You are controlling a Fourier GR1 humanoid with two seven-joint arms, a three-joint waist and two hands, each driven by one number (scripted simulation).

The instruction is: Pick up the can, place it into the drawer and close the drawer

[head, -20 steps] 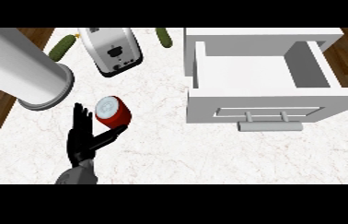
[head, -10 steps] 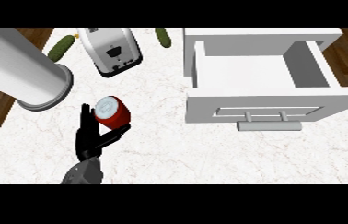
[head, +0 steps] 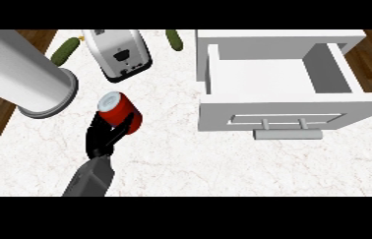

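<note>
1. As you scan from the left edge, you meet a tall grey cylinder [head: 40,80] on the white counter [head: 189,164], with a green vegetable [head: 65,51] just behind it.
2. Next you see the left hand [head: 98,142], coming up from the lower edge on its grey forearm. Its fingers and thumb are curled round the lower end of the can [head: 116,109].
3. You find the can red with a silver top, tilted so the top points up and left. It is between the cylinder and the drawer, and outside the drawer.
4. Behind the can is a silver toaster [head: 120,53], then a second green vegetable [head: 174,39].
5. At your right, the white drawer [head: 218,115] is pulled open, its handle [head: 287,134] facing you.
</note>
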